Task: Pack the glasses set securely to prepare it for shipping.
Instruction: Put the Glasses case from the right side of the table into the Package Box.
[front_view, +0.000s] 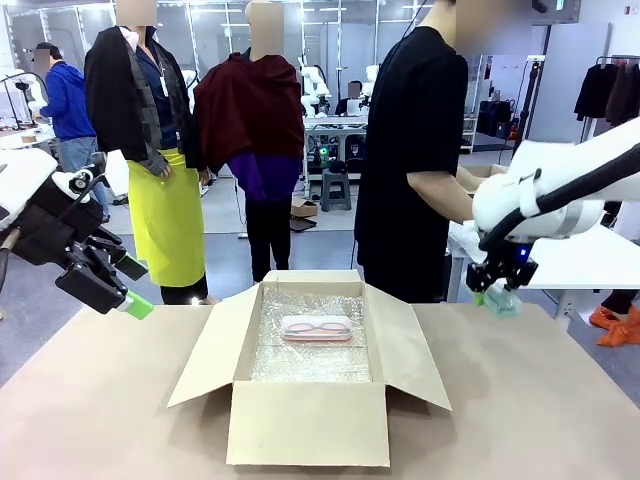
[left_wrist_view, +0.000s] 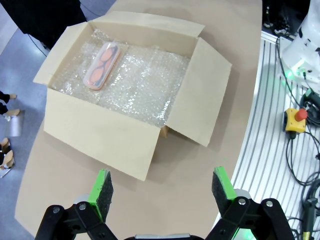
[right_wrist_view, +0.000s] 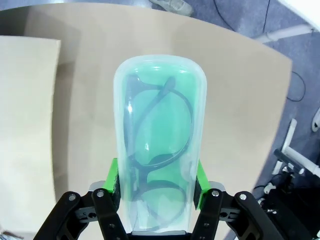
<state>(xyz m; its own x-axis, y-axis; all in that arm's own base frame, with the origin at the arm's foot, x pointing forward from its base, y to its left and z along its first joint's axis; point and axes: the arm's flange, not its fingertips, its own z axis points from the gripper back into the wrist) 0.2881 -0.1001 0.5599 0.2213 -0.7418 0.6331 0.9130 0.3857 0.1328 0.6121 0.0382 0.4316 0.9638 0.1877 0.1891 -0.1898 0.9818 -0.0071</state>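
Fingers (right_wrist_view: 114, 181) of R gripper (right_wrist_view: 157, 182) clamped on mint green case (right_wrist_view: 159, 125), off to box's (front_view: 305, 425) right; L gripper (left_wrist_view: 162, 187) spread wide, empty; pink case (front_view: 316, 328) lies on bubble wrap (front_view: 310, 368) inside box

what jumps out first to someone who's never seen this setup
An open cardboard box sits mid-table, lined with bubble wrap, and a pink glasses case lies flat on the wrap toward the far side. The right claw grips a mint green case with dark glasses inside, above the table's far right. The left claw hangs open and empty at the left, off the box's left side.
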